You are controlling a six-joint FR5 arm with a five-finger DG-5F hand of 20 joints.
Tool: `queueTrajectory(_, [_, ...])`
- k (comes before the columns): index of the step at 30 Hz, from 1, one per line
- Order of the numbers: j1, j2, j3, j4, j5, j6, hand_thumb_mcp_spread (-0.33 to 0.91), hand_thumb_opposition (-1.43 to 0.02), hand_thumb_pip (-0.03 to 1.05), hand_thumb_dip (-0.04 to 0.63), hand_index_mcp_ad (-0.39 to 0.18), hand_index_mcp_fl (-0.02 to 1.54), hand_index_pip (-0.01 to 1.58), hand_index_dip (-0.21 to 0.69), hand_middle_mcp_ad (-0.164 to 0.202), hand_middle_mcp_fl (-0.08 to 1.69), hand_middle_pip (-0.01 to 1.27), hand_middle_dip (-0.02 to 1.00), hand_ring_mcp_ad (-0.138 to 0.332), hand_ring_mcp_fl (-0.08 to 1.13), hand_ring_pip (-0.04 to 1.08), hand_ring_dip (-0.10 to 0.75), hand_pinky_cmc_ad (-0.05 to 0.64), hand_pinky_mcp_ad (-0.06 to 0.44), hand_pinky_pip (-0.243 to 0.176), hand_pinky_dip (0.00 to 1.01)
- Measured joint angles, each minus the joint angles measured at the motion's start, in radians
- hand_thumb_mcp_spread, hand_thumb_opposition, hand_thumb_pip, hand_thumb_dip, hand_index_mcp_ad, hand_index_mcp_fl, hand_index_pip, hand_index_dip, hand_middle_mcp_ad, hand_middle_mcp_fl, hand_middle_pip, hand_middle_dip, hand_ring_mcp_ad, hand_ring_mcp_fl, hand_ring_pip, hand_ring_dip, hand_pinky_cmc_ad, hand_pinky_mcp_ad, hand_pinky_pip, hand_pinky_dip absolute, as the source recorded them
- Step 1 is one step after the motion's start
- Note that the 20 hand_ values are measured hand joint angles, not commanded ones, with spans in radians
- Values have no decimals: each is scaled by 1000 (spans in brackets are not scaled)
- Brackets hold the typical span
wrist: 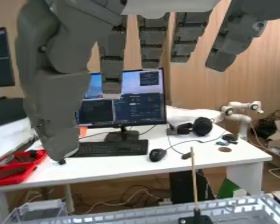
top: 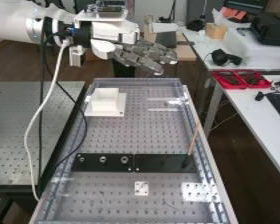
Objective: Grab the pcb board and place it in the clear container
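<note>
High over the bench's far end, the hand is held out with its fingers straight and spread, and nothing is between them. The hand's fingers and thumb hang apart in the wrist view, also holding nothing. A clear container, hard to make out, lies at the far right part of the bench, below the hand's level. A small white square board with dark holes lies flat near the bench's near end; I cannot tell whether it is the pcb board.
A white open box stands on a white plate at the bench's far left. Two black panels cross the middle, with a thin upright stick at the right one. Red trays sit on the side table.
</note>
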Motion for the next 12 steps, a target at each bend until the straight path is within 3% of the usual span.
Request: queueTrajectory(12, [1,4,-8,12,-5,15,545,-775,278,223,-136,356,70,419,52,37,145,147,96,7,93,51,365,246,-61,178])
